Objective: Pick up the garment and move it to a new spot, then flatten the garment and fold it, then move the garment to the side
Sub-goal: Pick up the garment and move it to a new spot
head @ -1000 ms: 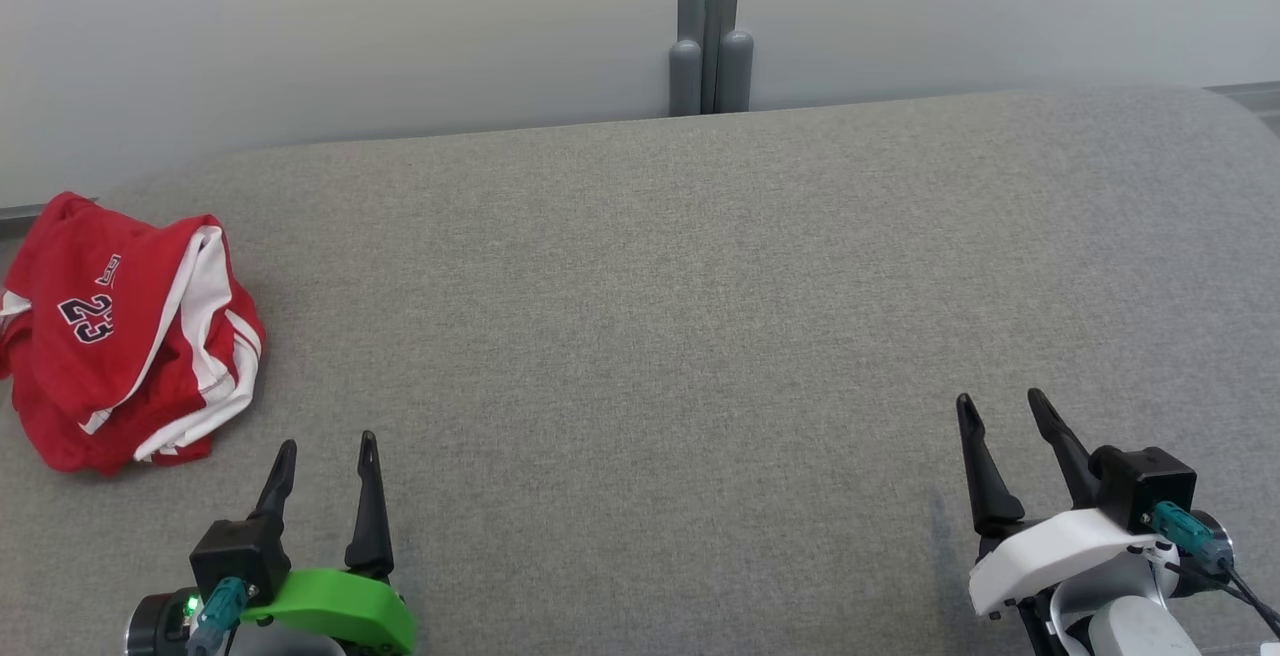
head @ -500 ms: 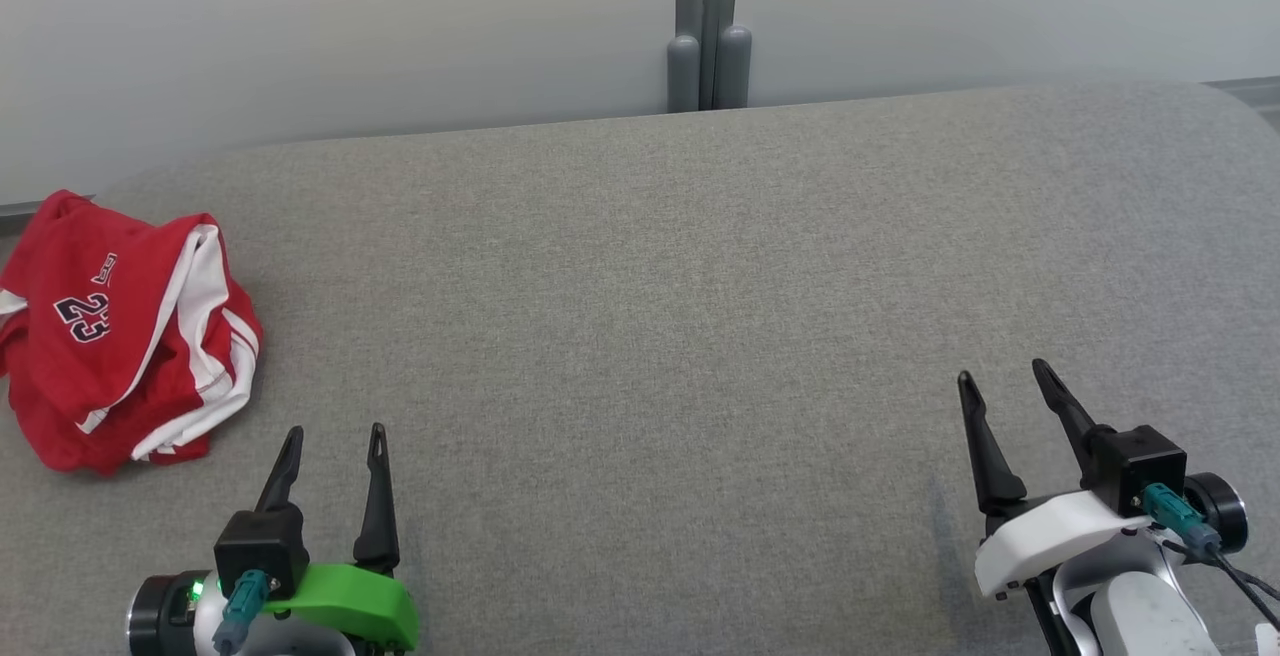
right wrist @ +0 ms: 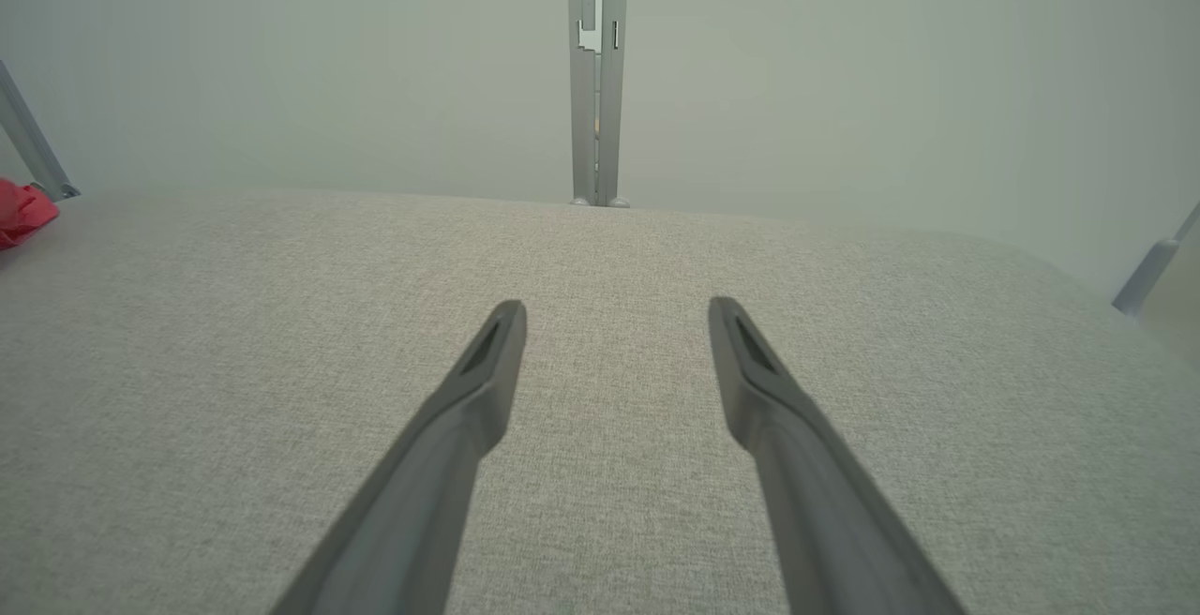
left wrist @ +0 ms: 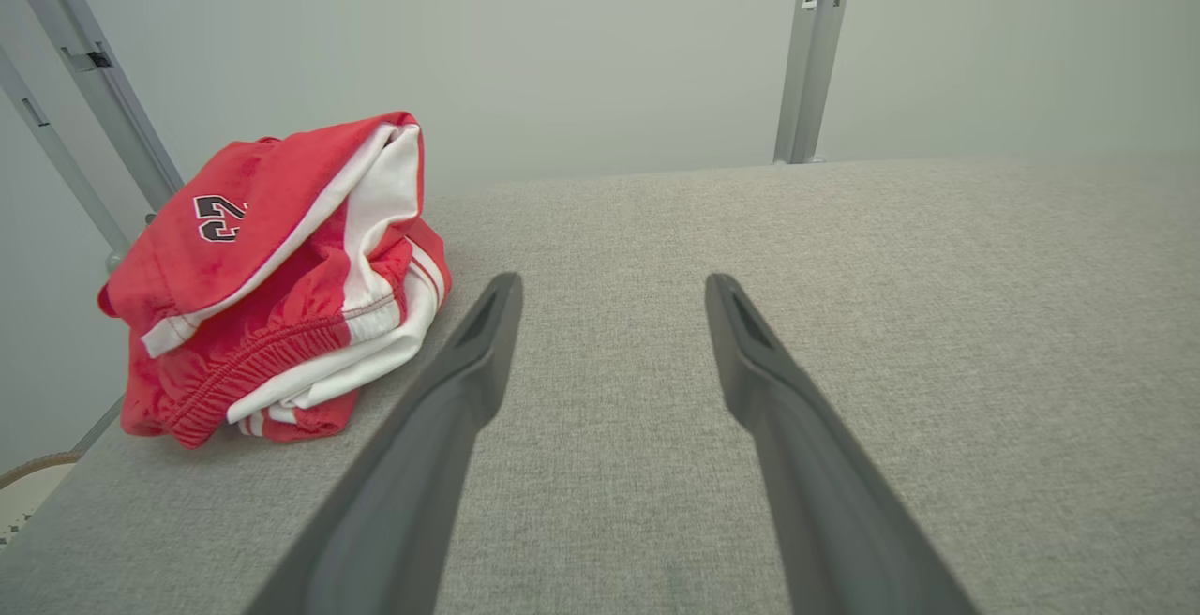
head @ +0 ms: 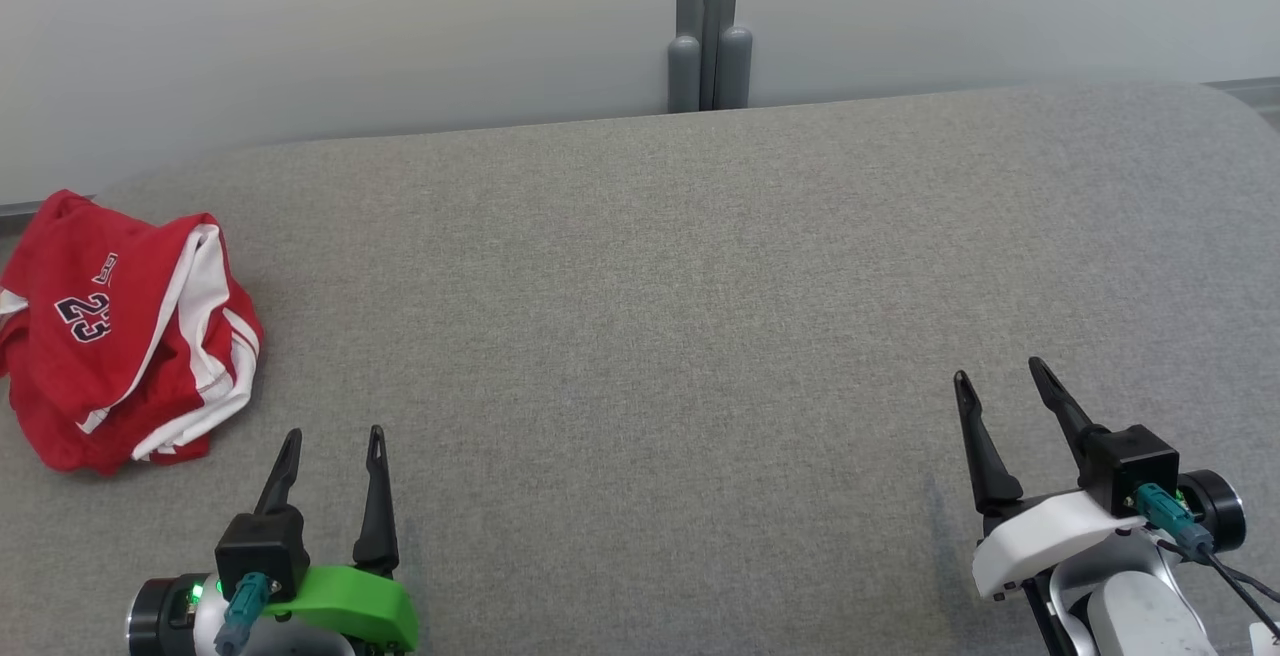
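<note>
red and white shorts [head: 120,336] marked 23 lie crumpled at the left edge of the grey fabric worktop [head: 650,286]. the left claw [head: 333,433], nearer and just right of them, is spread wide and empty. the right claw [head: 997,368], well apart at the near right, is likewise spread wide, holding nothing.

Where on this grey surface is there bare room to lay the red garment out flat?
The broad middle of the grey fabric-covered table is bare, from the open left hand across to the open right hand and back to the grey upright post. Only the far left edge is taken, by the crumpled red-and-white garment.
</note>
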